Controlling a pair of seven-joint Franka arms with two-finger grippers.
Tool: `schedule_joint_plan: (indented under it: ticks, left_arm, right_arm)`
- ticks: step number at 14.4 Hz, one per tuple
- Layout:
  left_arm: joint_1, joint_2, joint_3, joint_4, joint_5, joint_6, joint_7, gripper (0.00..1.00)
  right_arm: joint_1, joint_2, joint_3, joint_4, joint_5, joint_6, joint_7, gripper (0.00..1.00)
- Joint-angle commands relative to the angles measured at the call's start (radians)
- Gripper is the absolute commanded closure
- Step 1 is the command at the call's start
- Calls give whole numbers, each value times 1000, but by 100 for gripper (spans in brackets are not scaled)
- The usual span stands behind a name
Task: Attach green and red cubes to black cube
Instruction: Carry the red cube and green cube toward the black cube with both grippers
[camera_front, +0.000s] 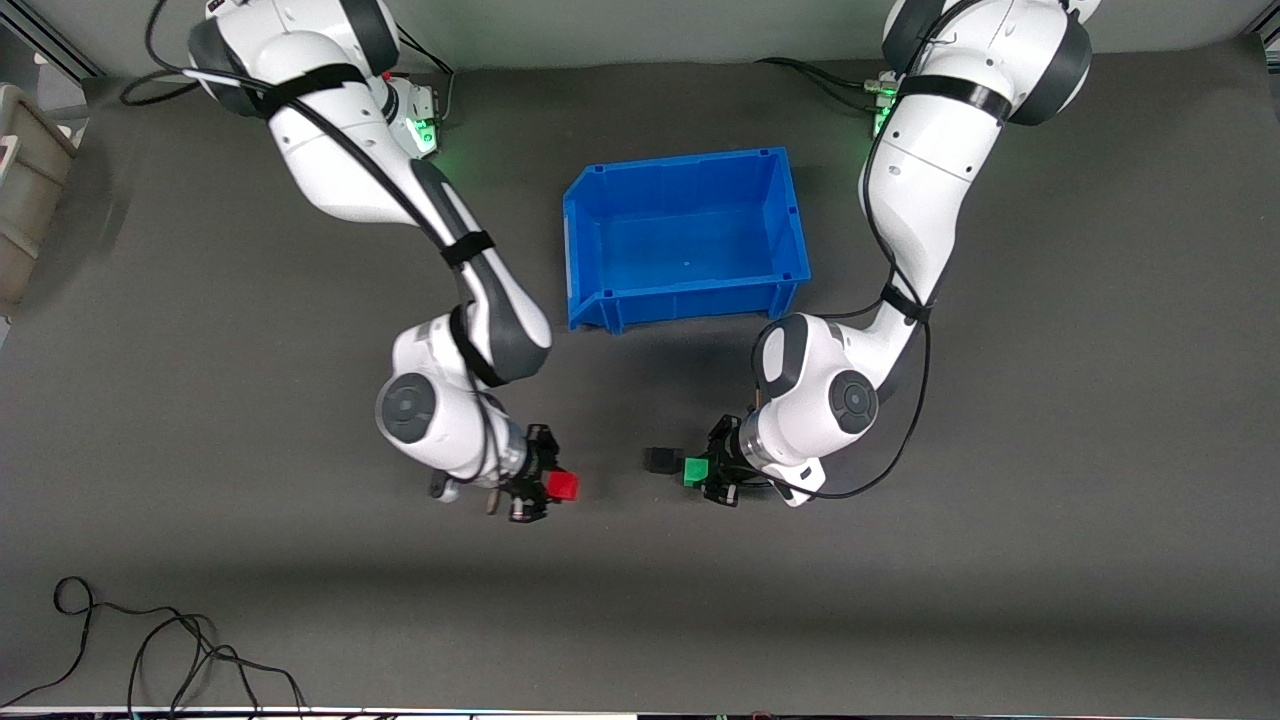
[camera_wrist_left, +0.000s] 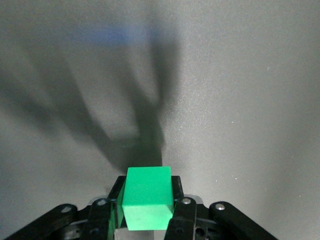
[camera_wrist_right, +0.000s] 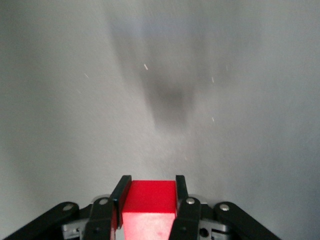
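My left gripper (camera_front: 712, 472) is shut on the green cube (camera_front: 696, 471), which fills the space between its fingers in the left wrist view (camera_wrist_left: 147, 200). The black cube (camera_front: 660, 460) is close beside the green cube, toward the right arm's end of the table; I cannot tell whether they touch. It does not show clearly in the left wrist view. My right gripper (camera_front: 545, 486) is shut on the red cube (camera_front: 563, 486), seen between its fingers in the right wrist view (camera_wrist_right: 149, 207). The red and black cubes are well apart.
An empty blue bin (camera_front: 688, 238) stands farther from the front camera than both grippers, between the arms. A beige container (camera_front: 25, 190) is at the right arm's end of the table. Loose black cables (camera_front: 150, 650) lie near the front edge.
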Motion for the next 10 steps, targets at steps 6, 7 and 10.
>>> schedule_joint_plan:
  ticks: [6, 7, 10]
  left_arm:
    - [-39, 28, 11, 37, -1, -24, -30, 100]
    - [-41, 26, 11, 37, -1, -24, -32, 100]
    - [-48, 25, 11, 37, -4, -27, -35, 100]
  right_arm:
    - [91, 137, -16, 141, 9, 16, 88, 100]
    - [99, 137, -16, 140, 8, 16, 88, 100]
    - [108, 145, -16, 138, 2, 16, 86, 100]
